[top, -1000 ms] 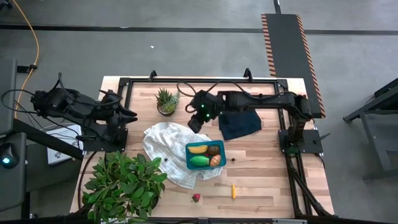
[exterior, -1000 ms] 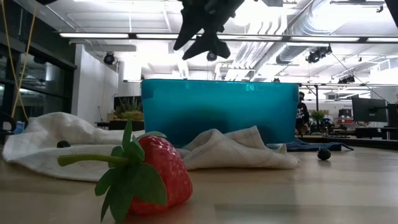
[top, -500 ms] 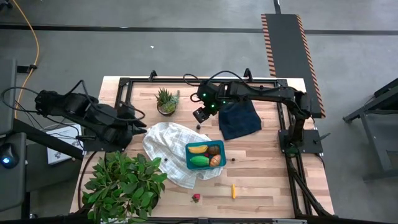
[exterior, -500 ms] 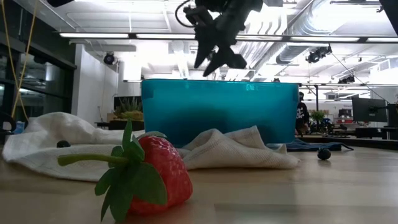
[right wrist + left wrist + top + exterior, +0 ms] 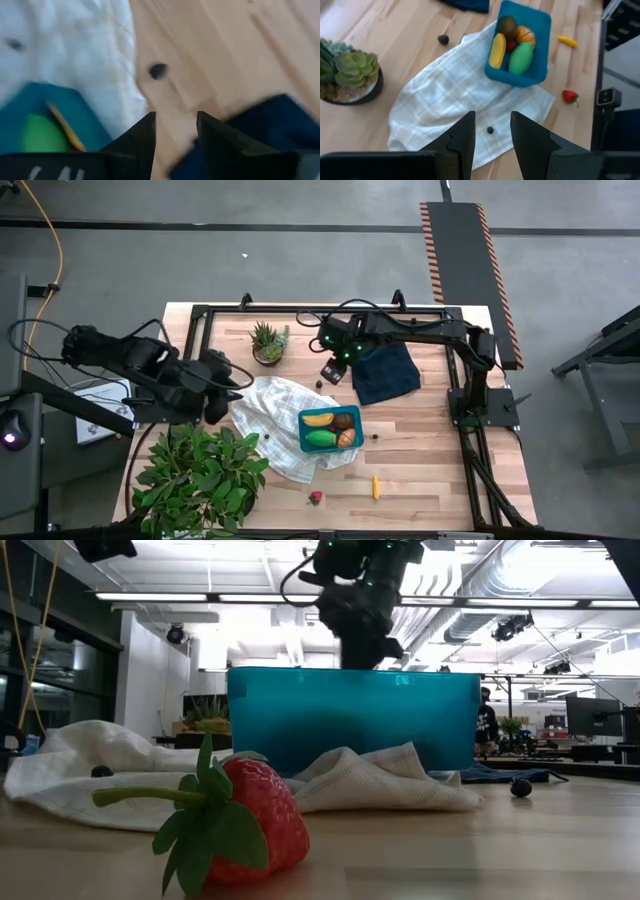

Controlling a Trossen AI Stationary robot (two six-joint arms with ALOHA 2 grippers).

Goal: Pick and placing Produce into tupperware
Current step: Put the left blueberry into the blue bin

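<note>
The right hand (image 5: 333, 370) hangs with its fingers parted and nothing between them, and just ahead of it a dark berry (image 5: 319, 382) lies alone on the bare bench (image 5: 420, 470); I judge the hand is placed there to take that berry next. Farther ahead stands the tupperware (image 5: 304, 432), a teal-blue box with rounded corners resting on a white checked cloth (image 5: 265, 405), open-topped so produce can drop straight in. It already holds a yellow banana (image 5: 319, 419), a green fruit (image 5: 320, 438), a brown round one (image 5: 344, 421) and an orange wedge (image 5: 347, 438). The left hand (image 5: 492, 131), also open and empty, hovers over the cloth's edge, with another berry (image 5: 490, 130) just ahead of its fingertips. A strawberry (image 5: 316, 498) and carrot (image 5: 376, 486) lie well beyond the box.
</note>
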